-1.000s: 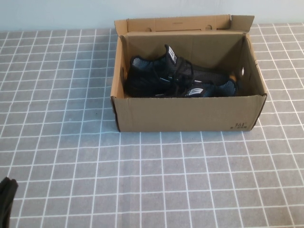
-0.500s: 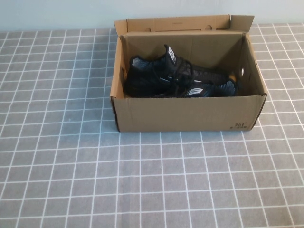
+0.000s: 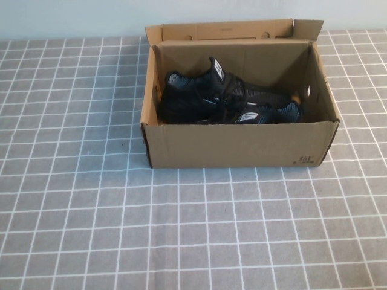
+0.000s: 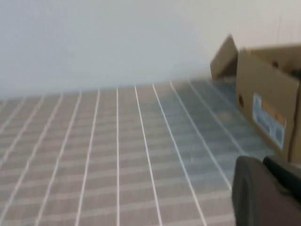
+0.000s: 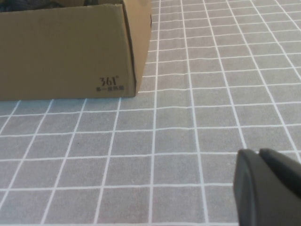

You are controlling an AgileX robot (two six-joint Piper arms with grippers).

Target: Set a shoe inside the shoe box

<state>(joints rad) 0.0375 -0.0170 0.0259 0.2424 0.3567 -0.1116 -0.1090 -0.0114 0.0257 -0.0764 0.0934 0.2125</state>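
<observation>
left arm gone from view | shoe (image 3: 266, 106) lengthwise in shoe box (image 3: 242, 145) | both claws pressed together

A table (image 3: 91, 229) under a grey cloth gridded in white lines carries only the open brown shoe box (image 3: 239, 145), standing toward its far edge, well ahead of both grippers.
</observation>
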